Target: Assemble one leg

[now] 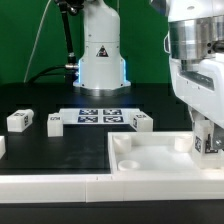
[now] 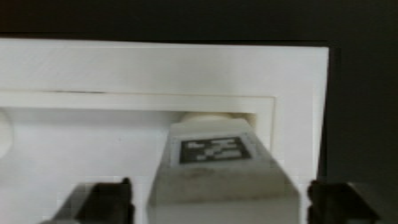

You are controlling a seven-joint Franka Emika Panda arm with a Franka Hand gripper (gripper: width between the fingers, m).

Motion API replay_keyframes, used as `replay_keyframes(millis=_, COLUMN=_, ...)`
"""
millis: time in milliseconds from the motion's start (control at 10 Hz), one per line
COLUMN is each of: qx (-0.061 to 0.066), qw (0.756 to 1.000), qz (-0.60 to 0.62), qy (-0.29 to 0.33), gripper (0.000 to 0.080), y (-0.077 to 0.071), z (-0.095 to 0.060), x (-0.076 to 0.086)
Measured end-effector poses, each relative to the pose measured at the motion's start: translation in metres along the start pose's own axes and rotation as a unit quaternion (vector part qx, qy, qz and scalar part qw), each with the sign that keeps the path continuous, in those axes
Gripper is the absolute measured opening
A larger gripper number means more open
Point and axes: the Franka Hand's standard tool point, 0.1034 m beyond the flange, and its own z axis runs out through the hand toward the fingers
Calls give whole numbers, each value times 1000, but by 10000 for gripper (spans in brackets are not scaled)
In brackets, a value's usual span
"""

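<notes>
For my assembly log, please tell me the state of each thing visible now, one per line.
gripper: opening around the leg, above the tray.
leg: standing between the fingers, tag showing.
tray: flat on the table.
loose blocks: resting on the table, untouched.
marker board: flat on the table.

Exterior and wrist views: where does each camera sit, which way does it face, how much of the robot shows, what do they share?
Exterior view: low off the arm, looking across the table at the arm's base; shows the gripper over the tray, loose blocks and the marker board.
Wrist view: on the wrist, looking along the fingers at the leg between them, over the tray.
Shared: gripper, leg, tray.
</notes>
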Motion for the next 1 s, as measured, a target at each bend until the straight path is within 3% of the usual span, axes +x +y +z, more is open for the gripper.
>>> replay_keyframes(millis=100, qx=1, qw=1000, qz=-26, qy=0, gripper=614, y=-1, z=-1, x=1)
replay_keyframes(millis=400, qx=0, qw=984, qz=-177, qy=0, gripper=648, y=0, z=0, x=-3)
replay_keyframes(millis=800, qx=-10, qw=929, qz=-371, qy=5, gripper=649, y=0, z=1, x=-7)
replay_keyframes(millis=1000, qx=-28, qw=871, qz=-490, qy=12, gripper=649, y=-2, z=-2, x=-6)
